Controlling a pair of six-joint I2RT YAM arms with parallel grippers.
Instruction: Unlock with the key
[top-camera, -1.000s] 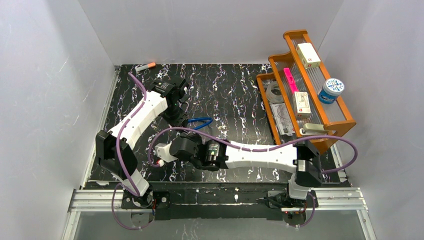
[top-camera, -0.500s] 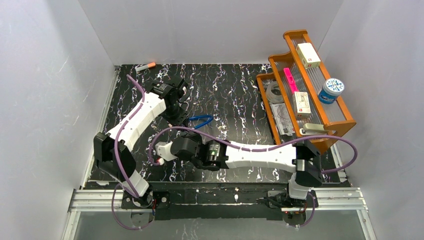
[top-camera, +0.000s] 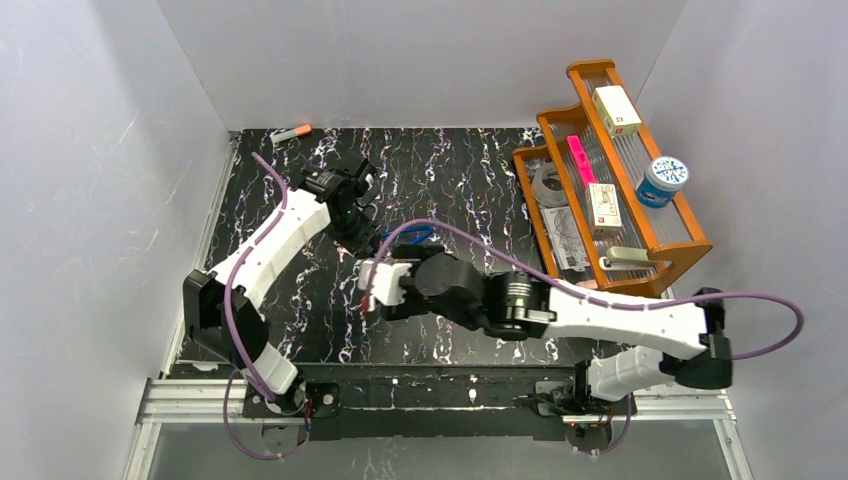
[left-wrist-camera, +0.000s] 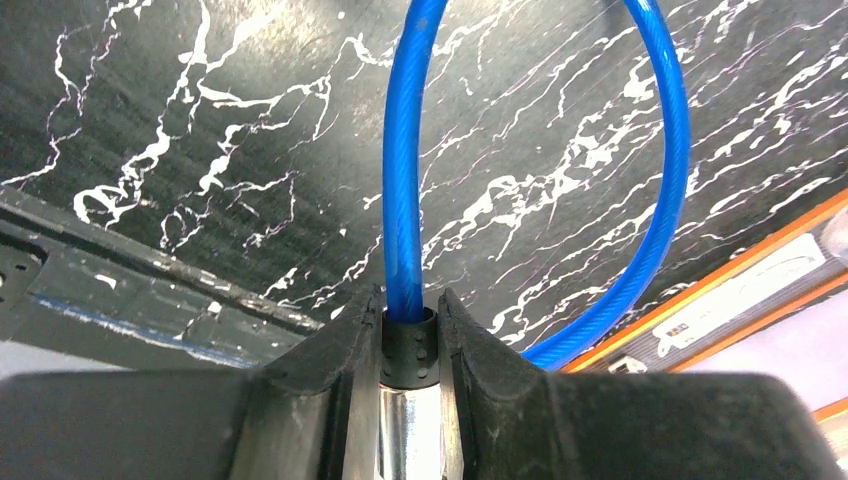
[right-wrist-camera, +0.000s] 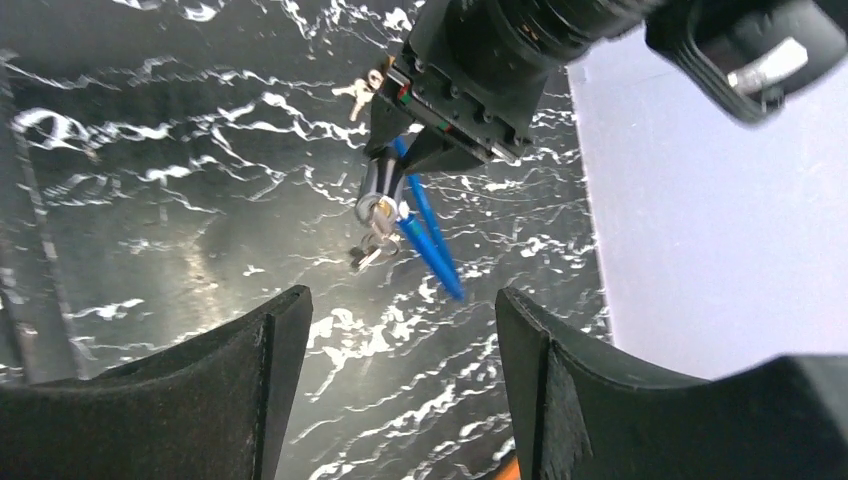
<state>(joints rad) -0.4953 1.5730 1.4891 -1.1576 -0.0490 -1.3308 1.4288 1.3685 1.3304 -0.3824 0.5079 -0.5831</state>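
presently: cable lock (left-wrist-camera: 408, 400) was held clamped by the left fingers (left-wrist-camera: 330, 370) above the worktop (left-wrist-camera: 200, 150), key bunch (right-wrist-camera: 372, 240) dangling at its end. right fingers (right-wrist-camera: 250, 380) were spread, empty. step judged: turning; key to be pinched and twisted.

**Two arms close in on a cable lock**

The left arm (top-camera: 270, 245) reaches up and away from its base. Its wrist is bent down, and the left gripper (left-wrist-camera: 410, 300) is clamped on the chrome body of the cable lock (left-wrist-camera: 405, 200), with one finger pressed to each side. The right arm (top-camera: 600, 315) is folded at the elbow far to the right of the lock and stretches leftward toward it. The right gripper (right-wrist-camera: 400, 300) sits just on the near side of the lock, clear of it. Its fingers (right-wrist-camera: 250, 400) are spread wide with nothing between them.
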